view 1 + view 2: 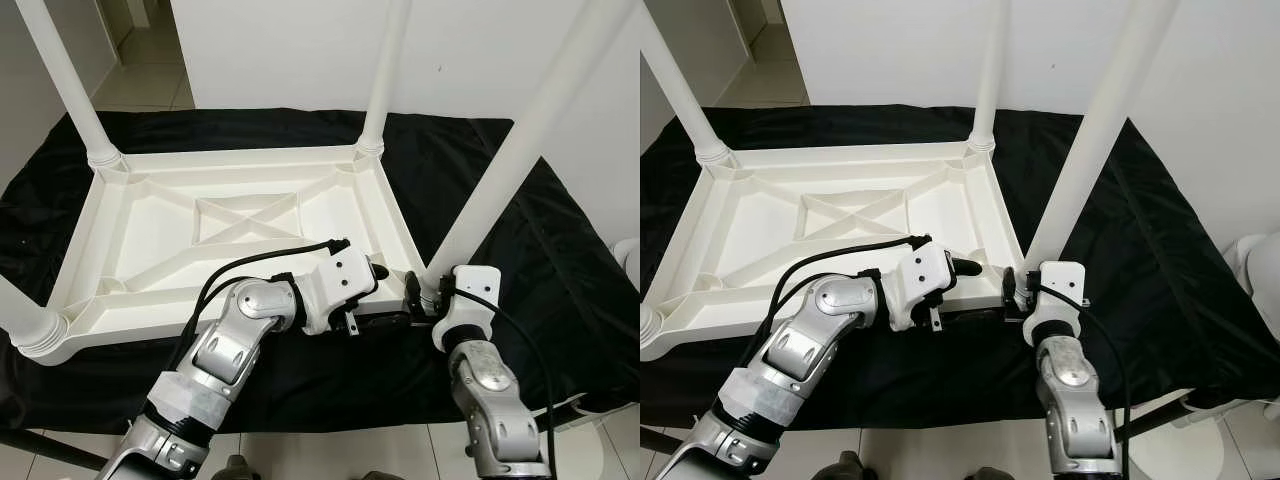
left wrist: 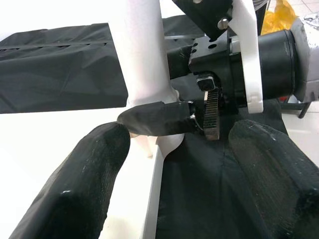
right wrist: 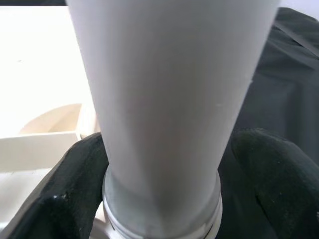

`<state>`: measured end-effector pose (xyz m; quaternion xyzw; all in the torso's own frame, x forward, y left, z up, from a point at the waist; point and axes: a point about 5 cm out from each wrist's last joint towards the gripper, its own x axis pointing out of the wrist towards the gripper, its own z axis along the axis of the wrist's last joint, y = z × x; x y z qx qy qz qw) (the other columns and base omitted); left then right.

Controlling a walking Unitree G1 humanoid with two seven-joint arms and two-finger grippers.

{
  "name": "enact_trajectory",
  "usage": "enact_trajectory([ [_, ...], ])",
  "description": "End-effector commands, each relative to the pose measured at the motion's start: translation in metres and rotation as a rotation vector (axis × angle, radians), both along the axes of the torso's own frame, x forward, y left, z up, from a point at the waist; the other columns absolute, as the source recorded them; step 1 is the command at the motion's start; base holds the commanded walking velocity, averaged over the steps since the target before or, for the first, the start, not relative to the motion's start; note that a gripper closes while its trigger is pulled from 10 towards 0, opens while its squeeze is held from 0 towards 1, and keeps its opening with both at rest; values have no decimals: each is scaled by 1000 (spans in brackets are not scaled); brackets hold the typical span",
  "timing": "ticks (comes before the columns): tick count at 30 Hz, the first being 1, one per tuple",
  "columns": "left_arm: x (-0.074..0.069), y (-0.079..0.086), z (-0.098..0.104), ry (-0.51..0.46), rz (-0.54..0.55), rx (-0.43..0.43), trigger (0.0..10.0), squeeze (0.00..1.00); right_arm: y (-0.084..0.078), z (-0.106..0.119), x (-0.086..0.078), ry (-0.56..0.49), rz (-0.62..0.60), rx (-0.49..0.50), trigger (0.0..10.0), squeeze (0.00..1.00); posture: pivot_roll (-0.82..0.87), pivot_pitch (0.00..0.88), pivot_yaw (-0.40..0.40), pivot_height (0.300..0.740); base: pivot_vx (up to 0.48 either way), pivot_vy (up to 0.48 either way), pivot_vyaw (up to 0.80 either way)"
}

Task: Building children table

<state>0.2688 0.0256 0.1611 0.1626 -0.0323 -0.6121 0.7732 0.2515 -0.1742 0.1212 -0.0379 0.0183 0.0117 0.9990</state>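
On black cloth [image 1: 520, 230] over a table: white children's table top [image 1: 230, 235], upside down, ribbed underside up. White legs standing upright in corner sockets (far left [image 1: 65, 85], far right [image 1: 385, 70], near left partly cut off). Near right leg [image 1: 510, 150] tilted, base at the near right corner. Right gripper [image 3: 159, 164] closed around that leg's base, black fingers [image 3: 75, 184] on either side, touching. Left gripper [image 2: 174, 164] spread apart, hovering just beside the same corner, holding nothing.
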Motion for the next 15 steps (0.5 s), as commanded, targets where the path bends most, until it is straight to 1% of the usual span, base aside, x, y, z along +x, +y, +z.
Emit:
enact_trajectory([
  [1, 2, 1, 0, -12, 40, -11, 10000, 0, -14, 5, 1, -43, 76, -46, 10000, 0, -41, 0, -16, 740, 0, 0, 0],
  [2, 2, 1, 0, -12, 40, -11, 10000, 0, -14, 5, 1, -43, 76, -46, 10000, 0, -41, 0, -16, 740, 0, 0, 0],
  [3, 3, 1, 1, -13, 40, -13, 10000, 0, -19, 7, 2, -56, 110, -69, 10000, 0, -41, 0, -16, 740, 0, 0, 0],
  [6, 8, 3, 2, -19, 51, -12, 10000, 0, -27, 12, 5, -53, 265, -100, 10000, 0, -43, 0, -11, 740, 0, 0, 0],
  [7, 8, 3, 2, -19, 51, -12, 10000, 0, -27, 12, 5, -53, 265, -100, 10000, 0, -43, 0, -11, 740, 0, 0, 0],
  [8, 8, 2, 3, -21, 48, -13, 10000, 0, -28, 14, 8, -51, 332, -123, 10000, 0, -42, 0, -7, 740, 0, 0, 0],
  [9, 8, 2, 3, -21, 48, -13, 10000, 0, -28, 14, 8, -51, 332, -123, 10000, 0, -42, 0, -7, 740, 0, 0, 0],
  [10, 7, 1, 3, -19, 42, -15, 10000, 0, -27, 14, 11, -44, 406, -136, 10000, 0, -42, 0, -5, 740, 0, 0, 0],
  [11, 7, 1, 3, -19, 42, -15, 10000, 0, -27, 14, 11, -44, 406, -136, 10000, 0, -42, 0, -5, 740, 0, 0, 0],
  [14, 5, 0, 3, -17, 36, -16, 10000, 0, -24, 14, 14, -31, 476, -148, 10000, 0, -40, 0, -3, 740, 0, 0, 0],
  [15, 4, -1, 3, -16, 34, -18, 10000, 0, -23, 13, 17, -20, 501, -152, 7490, 0, -37, 0, -5, 740, 0, 0, 0],
])
